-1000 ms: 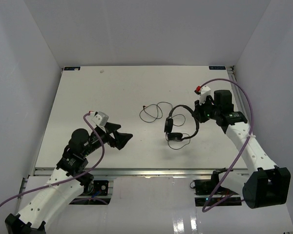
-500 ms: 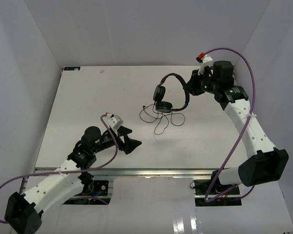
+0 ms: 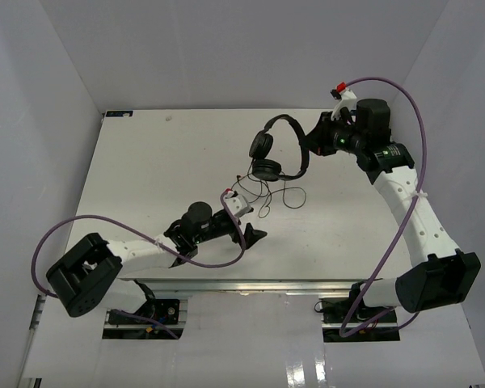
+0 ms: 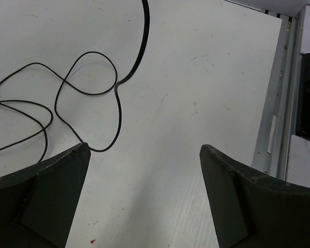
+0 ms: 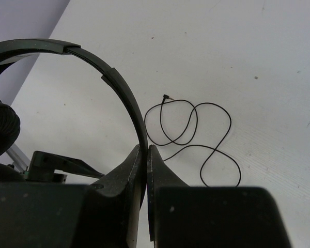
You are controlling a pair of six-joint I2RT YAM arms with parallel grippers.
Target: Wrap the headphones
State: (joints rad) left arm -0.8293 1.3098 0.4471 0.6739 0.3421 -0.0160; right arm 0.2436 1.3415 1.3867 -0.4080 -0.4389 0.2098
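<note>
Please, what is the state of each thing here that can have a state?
headphones: lifted off the table, held by the headband.
cable: unwrapped, lying in loose loops on the table.
left gripper: open, empty, above the table near the cable.
right gripper: shut on the headband.

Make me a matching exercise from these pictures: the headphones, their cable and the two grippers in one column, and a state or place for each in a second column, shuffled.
Column one
1. headphones
2. cable
3. left gripper
4. right gripper

Column two
A. wide open and empty
B. raised above the table, hanging by the headband
C. shut on the headband
D. looped loosely on the table

Pairs: 1-B, 2-D, 3-A, 4-C
</note>
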